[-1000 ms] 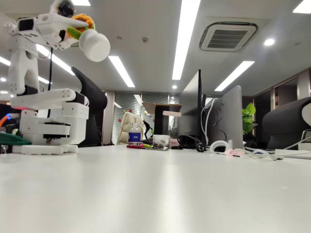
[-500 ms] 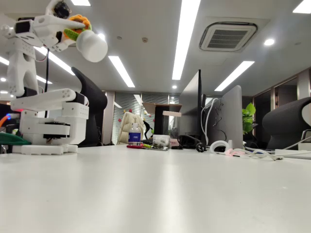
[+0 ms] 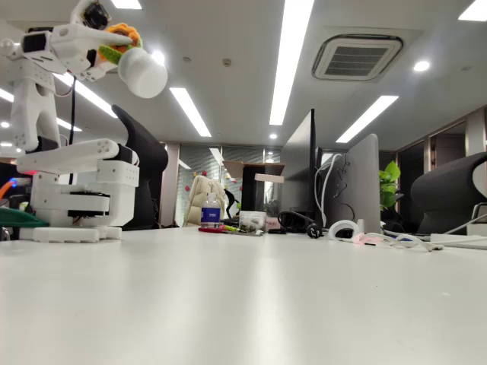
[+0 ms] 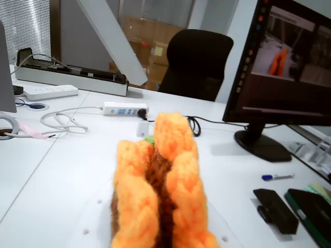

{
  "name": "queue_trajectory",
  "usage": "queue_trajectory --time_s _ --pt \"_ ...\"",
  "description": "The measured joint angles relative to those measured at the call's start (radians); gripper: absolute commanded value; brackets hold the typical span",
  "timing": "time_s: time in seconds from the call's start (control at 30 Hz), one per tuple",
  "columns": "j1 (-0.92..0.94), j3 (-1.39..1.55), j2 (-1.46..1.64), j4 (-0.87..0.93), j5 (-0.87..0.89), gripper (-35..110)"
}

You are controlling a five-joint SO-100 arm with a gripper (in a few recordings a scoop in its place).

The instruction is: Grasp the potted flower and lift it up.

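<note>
Flower (image 3: 131,55): a crocheted sunflower in a round, smooth white pot, held high in the air above the tabletop's far left part, tilted so the pot's base points right and slightly down in the fixed view. Orange-yellow petals and a green knitted leaf show just left of the pot.
Flower close up (image 4: 161,186): in the wrist view, chunky orange yarn petals are pressed together into upright lobes, with a brown, fuzzy centre showing between them; a bit of green peeks behind. The bottom edge of the picture cuts off the lower part, and the pot is not clear to make out here.
Gripper (image 3: 106,47): white plastic, clamped on the flower, with one long pointed finger running across the petals; the other finger is mostly hidden behind the flower.
Arm (image 3: 46,114): white, blocky, matte plastic; its base stands on the tabletop's far left part, with the upper link folded flat and the forearm rising straight.
Tabletop (image 3: 251,304): plain white, smooth and bare in its near part.
Far clutter: a small bottle (image 3: 211,211) with a blue label stands at the far edge; the small things beside it are too small to name.
Monitors (image 3: 358,186): seen from behind, grey, with cables hanging.
Wrist background: a dark monitor (image 4: 289,57) on a round foot, a white power strip (image 4: 124,109), looped cables and a black chair (image 4: 199,62).
</note>
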Motion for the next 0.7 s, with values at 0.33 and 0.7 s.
queue_trajectory --time_s 0.33,0.7 --pt "-0.002 -0.015 0.000 0.000 0.000 0" --pt "-0.002 -0.015 0.000 0.018 0.000 0"
